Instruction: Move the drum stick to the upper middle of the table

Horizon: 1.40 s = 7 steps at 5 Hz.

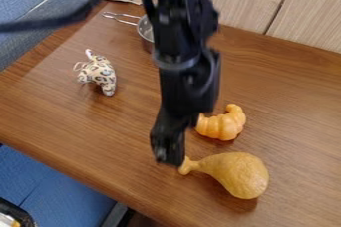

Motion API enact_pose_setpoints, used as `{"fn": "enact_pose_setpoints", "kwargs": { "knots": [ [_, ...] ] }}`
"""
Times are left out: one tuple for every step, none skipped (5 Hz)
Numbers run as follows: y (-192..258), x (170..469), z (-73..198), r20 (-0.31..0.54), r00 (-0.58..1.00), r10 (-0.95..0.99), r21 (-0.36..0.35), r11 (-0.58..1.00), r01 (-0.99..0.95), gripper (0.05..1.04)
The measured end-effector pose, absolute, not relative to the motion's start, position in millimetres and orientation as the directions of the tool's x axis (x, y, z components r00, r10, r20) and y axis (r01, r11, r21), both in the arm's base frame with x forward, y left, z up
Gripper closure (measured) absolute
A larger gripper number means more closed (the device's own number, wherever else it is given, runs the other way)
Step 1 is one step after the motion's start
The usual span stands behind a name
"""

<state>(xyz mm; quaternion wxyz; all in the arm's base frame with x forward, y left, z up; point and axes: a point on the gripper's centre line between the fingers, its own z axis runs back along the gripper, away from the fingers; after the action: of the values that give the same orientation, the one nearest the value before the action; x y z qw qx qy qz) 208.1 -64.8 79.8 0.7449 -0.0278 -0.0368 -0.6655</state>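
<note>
Golden-brown, bulbous toy drum stick [239,173] lies with its narrow end just beside the angular black pincer [169,160], spread or closed I can't tell, so grasping seems underway, needing a secure hold next.

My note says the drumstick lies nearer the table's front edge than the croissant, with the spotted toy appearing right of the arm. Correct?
No: in the camera view the spotted toy appears left of the arm, not right. The drumstick does lie nearer the front edge than the croissant.
</note>
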Motion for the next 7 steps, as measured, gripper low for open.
{"fn": "enact_pose_setpoints", "kwargs": {
  "knots": [
    [-77,199,70,0.063,0.053,-0.997,-0.001,0.053,0.999,0.085],
    [-83,200,58,0.065,0.049,-0.997,-0.023,0.047,0.999,0.085],
    [-90,201,47,0.062,0.044,-0.997,-0.043,0.042,0.998,0.085],
    [-95,212,44,0.075,0.062,-0.995,-0.025,0.06,0.998,0.133],
    [-96,215,43,0.087,0.076,-0.993,0.001,0.076,0.997,0.422],
    [-95,215,42,0.081,0.084,-0.993,0.007,0.085,0.996,0.716],
    [-92,211,44,0.082,0.08,-0.993,0.006,0.081,0.997,0.758]
  ]
}}
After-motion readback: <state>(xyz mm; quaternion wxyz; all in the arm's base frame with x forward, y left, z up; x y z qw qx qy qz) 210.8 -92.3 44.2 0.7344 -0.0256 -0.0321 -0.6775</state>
